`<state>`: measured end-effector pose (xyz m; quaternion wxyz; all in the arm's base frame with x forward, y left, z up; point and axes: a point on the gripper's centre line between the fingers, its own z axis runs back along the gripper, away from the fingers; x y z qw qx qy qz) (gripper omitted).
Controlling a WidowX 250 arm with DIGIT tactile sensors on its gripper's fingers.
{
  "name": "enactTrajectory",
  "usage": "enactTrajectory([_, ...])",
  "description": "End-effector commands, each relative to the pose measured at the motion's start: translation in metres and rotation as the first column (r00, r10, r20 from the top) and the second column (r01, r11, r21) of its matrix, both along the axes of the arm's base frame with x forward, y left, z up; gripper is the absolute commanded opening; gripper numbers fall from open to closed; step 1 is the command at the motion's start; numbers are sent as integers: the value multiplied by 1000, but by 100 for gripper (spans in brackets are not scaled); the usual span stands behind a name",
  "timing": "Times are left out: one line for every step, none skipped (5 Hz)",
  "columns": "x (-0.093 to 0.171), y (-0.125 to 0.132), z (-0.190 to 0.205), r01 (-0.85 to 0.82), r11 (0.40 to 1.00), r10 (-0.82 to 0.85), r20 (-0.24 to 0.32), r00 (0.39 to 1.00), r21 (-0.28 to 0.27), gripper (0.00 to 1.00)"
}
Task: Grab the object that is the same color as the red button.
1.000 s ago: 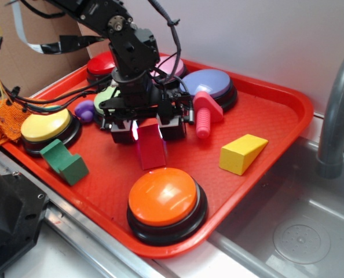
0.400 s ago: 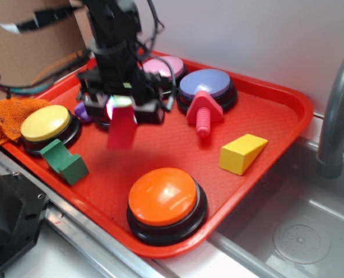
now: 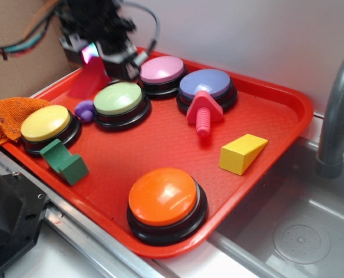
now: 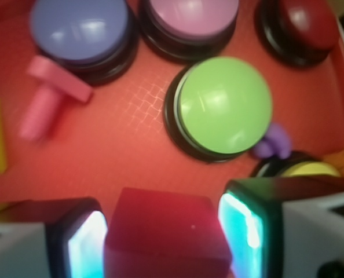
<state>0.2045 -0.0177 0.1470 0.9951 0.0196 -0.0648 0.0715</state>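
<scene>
My gripper [image 3: 97, 55] hangs high over the tray's far left corner, shut on the red wedge block [image 3: 91, 76], which dangles below it, blurred by motion. In the wrist view the same red block [image 4: 166, 231] fills the gap between my two glowing pads [image 4: 244, 231], well above the tray floor. The red button [image 4: 302, 23] shows at the top right of the wrist view, dark glossy cap on a black base. In the exterior view the arm and the block hide it.
On the red tray [image 3: 276, 116] stand a green button [image 3: 119, 99], pink button [image 3: 161, 69], purple button [image 3: 205, 84], yellow button [image 3: 46, 123] and orange button [image 3: 163, 197]. A pink bolt toy [image 3: 202, 113], yellow wedge [image 3: 241, 153], green block [image 3: 65, 161] and small purple piece [image 3: 84, 109] lie between. Orange cloth [image 3: 7, 116] left, sink [image 3: 299, 237] right.
The gripper has risen off the tray middle and swung left and back, carrying the red block with it. The green button, hidden before, is now uncovered.
</scene>
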Motion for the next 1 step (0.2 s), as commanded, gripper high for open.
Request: enactTrajectory([6, 19, 29, 28, 998, -26, 33, 999, -51, 0])
